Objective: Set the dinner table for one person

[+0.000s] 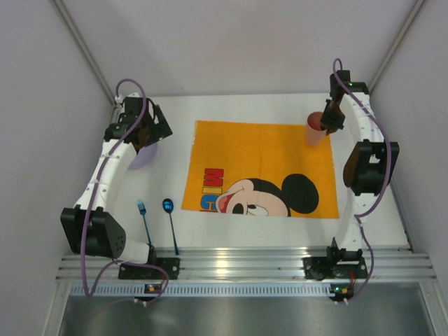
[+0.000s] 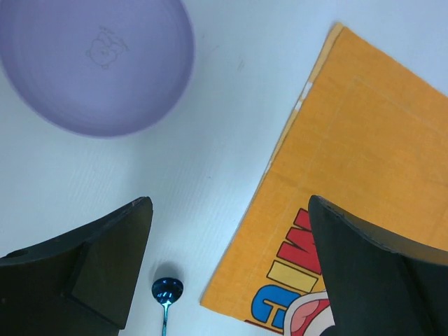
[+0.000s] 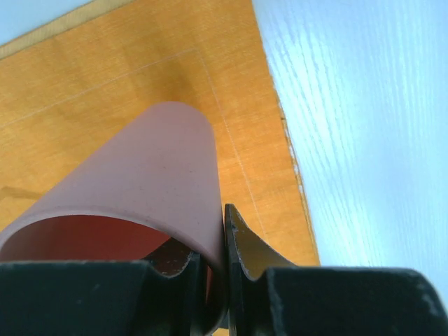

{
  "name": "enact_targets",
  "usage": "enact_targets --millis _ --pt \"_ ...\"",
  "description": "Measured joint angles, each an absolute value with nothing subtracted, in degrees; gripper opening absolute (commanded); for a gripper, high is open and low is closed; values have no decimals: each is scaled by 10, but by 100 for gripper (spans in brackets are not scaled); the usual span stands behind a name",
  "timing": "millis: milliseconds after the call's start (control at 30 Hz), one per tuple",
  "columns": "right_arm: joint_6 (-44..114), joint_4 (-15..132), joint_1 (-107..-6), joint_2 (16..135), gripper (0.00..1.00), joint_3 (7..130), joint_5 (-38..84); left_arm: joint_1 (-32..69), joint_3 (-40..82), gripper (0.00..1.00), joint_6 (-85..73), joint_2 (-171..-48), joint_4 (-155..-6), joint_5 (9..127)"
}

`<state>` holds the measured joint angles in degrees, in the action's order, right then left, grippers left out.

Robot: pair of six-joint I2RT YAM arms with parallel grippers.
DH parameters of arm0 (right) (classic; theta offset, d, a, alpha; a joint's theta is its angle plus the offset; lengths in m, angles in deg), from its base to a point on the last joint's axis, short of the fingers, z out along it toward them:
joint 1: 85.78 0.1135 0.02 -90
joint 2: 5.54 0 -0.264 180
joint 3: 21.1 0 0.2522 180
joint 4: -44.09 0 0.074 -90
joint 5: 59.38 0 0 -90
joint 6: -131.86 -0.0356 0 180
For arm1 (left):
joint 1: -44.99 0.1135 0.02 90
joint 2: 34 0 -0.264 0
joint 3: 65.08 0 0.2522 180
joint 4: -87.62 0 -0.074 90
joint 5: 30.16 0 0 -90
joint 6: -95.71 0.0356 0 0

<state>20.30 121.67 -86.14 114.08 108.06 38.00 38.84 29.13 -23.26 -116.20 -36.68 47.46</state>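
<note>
**Left pincer** (image 1: 143, 129) (image 2: 229, 203): wide open, gripping nothing, touching nothing. Raised above the worktop.

**Right pincer** (image 1: 330, 120) (image 3: 213, 245): closed on the wall of the cup, one finger inside the rim and one outside.

**Worktop** (image 1: 231, 105) (image 2: 210, 126) (image 3: 364, 105): large, plain white, matte. Lies under both pincers. Shows bare between the left pincer's fingers and off to the outer side of the right pincer.

**Placemat** (image 1: 259, 150) (image 2: 364, 140) (image 3: 105, 70): orange cloth with a cartoon mouse print, flat on the worktop. Lies between the two pincers. Near edge runs below the left pincer's inner finger, and the far right corner sits right under the right pincer.

**Plate** (image 1: 147, 155) (image 2: 98, 63): pale purple, round, faint outline drawing at the centre. Sits on the worktop below the left pincer, ahead of its outer finger and apart from the placemat.

**Cup** (image 1: 313, 129) (image 3: 140, 182): pink, translucent, open mouth toward the right pincer. Held over the placemat's corner; cannot tell whether resting on it or lifted.

**Spoon** (image 1: 170, 224) (image 2: 166, 290): shiny blue bowl, thin handle. Lies on the worktop behind the left pincer, just beside its outer finger in the wrist view.

**Fork** (image 1: 145, 220): blue, near the spoon on the side away from the placemat, well behind the left pincer.
</note>
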Motion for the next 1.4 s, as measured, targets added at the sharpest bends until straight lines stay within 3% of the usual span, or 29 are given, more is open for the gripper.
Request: enact_targets --millis 200,467,567,667,767,967,1233,1400 --pt "203 1244 -831 1161 0 1123 392 401 287 98 -225 -1194 -371 492" --pt "201 1243 -832 1188 2 1118 409 537 249 98 -228 -1233 -387 530" --pt "196 1240 -834 1196 19 1098 409 565 237 98 -228 -1235 -390 532" --pt "191 1233 -834 1199 47 1084 405 584 230 98 -229 -1236 -397 537" --pt "187 1227 -834 1199 68 1066 400 601 224 98 -234 -1241 -407 542" --pt "179 1235 -836 1173 93 1054 399 656 224 98 -242 -1282 -425 545" --pt "172 1249 -832 1007 95 1038 391 685 221 96 -260 -1327 -453 545" --pt "171 1249 -826 883 96 959 381 686 221 94 -262 -1369 -485 545"
